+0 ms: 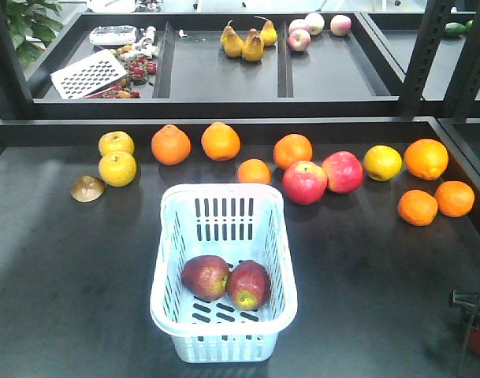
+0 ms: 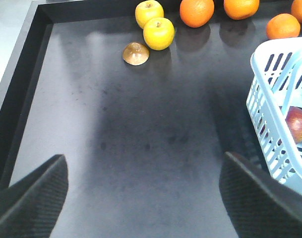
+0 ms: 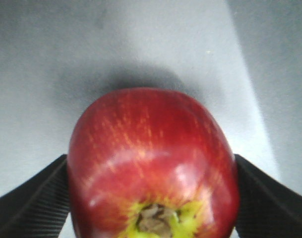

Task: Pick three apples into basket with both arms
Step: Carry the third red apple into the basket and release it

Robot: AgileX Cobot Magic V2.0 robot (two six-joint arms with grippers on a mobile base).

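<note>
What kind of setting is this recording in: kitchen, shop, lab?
Probably a lab mock-up of a shop's produce stand. Black shelf trays hold loose oranges, and a rear tier holds pears. A basket sits in front, with two apples inside.

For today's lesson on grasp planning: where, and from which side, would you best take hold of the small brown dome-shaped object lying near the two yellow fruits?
Grip the brown dome across its widest part near the base, coming straight down from above. It appears to sit flat side down, and its rounded top would probably slip. Set the fingers left and right: the yellow fruit sits close behind it.
</note>
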